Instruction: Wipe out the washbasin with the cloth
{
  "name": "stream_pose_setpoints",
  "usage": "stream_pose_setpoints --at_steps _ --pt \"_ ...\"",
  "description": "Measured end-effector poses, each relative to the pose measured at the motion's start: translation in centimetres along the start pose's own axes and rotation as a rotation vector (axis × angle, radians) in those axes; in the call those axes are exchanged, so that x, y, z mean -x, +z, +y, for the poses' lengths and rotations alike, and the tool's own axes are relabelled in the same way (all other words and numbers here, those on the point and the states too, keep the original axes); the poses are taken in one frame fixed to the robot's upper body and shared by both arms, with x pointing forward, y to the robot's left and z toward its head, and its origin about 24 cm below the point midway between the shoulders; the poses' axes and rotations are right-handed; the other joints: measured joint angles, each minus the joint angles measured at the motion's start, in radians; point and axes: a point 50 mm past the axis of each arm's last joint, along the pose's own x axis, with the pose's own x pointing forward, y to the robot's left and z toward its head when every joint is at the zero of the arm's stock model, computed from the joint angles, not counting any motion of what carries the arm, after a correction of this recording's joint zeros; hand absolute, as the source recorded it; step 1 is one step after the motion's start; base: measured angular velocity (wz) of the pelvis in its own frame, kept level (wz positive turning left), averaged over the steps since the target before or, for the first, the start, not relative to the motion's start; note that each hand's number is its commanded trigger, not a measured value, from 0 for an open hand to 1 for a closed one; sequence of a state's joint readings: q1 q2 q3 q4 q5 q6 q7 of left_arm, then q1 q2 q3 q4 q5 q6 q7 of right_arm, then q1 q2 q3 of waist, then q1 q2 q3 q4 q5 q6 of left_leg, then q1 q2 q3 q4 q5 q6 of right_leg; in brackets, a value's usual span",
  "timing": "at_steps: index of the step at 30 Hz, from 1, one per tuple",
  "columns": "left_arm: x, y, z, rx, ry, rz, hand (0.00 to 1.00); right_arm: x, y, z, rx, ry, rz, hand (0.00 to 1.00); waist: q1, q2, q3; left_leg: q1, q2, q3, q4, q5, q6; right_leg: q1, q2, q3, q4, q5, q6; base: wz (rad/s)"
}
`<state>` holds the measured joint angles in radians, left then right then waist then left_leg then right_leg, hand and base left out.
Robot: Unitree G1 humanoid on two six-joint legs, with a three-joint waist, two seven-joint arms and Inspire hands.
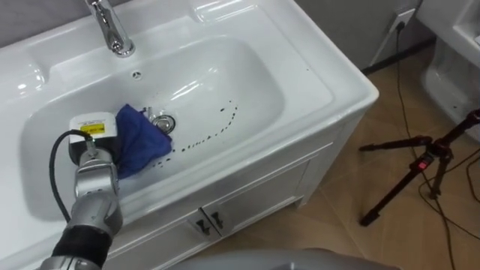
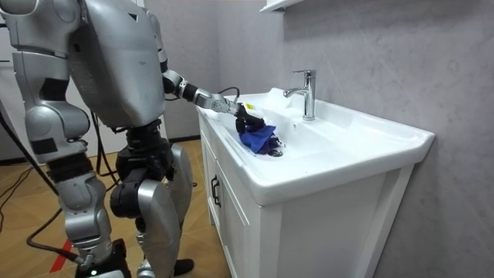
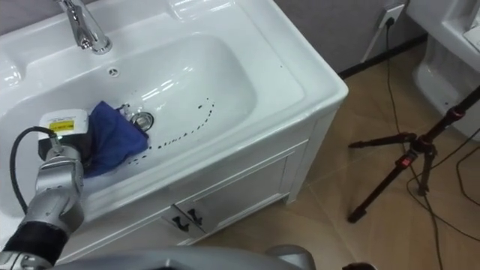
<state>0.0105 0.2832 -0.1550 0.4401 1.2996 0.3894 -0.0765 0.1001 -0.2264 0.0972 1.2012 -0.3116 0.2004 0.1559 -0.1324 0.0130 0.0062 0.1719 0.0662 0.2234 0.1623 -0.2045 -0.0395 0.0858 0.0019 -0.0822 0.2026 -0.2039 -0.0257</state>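
A white basin point(image 1: 315, 82) sits in a vanity top, with a chrome tap point(image 1: 112, 30) at its back. A crumpled blue cloth point(image 1: 142, 139) lies on the basin floor, just left of the drain point(image 1: 163, 122). My left hand point(image 1: 94, 142) is down in the basin at the cloth's left edge, and its fingers close on the cloth point(image 2: 258, 137). A curved line of dark specks point(image 1: 217, 124) runs across the basin floor to the right of the drain. My right hand point(image 2: 99, 261) hangs at my side, low in the room view.
I stand at the vanity's front, left arm reaching in. Cabinet doors with dark handles point(image 1: 208, 222) are below the basin. A black tripod point(image 1: 420, 161) and cables stand on the wooden floor to the right, near a white fixture point(image 1: 457, 52).
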Motion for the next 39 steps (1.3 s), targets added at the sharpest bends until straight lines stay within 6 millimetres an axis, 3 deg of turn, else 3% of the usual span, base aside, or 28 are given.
stream_pose_setpoints --at_steps 11,25,30,39 --pt "1.8 6.1 1.6 0.003 0.035 -0.247 1.00 0.0 2.2 0.5 0.085 0.047 -0.063 0.00 -0.016 0.000 0.0001 -0.004 -0.016 0.027 -0.003 0.000 0.000 -0.001 -0.017 0.003 -0.015 0.012 0.017 -0.03" --pt "1.7 7.3 2.6 0.155 0.025 -0.296 1.00 -0.1 1.9 1.6 0.089 0.097 -0.053 0.00 -0.034 -0.002 0.0009 -0.010 -0.019 0.027 -0.004 0.000 0.001 -0.003 -0.021 0.000 -0.016 0.012 0.020 0.01" --pt "1.8 8.2 3.0 0.214 0.019 -0.333 1.00 -0.1 2.2 2.0 0.120 0.105 -0.058 0.00 -0.064 0.000 0.0018 -0.011 -0.020 0.032 -0.004 0.000 0.001 -0.002 -0.023 -0.002 -0.017 0.013 0.021 0.02" --pt "2.6 10.6 5.5 0.283 0.072 -0.456 1.00 -0.1 2.3 2.2 0.121 0.126 -0.059 0.00 -0.085 0.001 0.0106 -0.021 -0.021 0.043 -0.004 0.000 0.001 -0.020 -0.024 0.009 -0.013 0.016 0.025 -0.04"
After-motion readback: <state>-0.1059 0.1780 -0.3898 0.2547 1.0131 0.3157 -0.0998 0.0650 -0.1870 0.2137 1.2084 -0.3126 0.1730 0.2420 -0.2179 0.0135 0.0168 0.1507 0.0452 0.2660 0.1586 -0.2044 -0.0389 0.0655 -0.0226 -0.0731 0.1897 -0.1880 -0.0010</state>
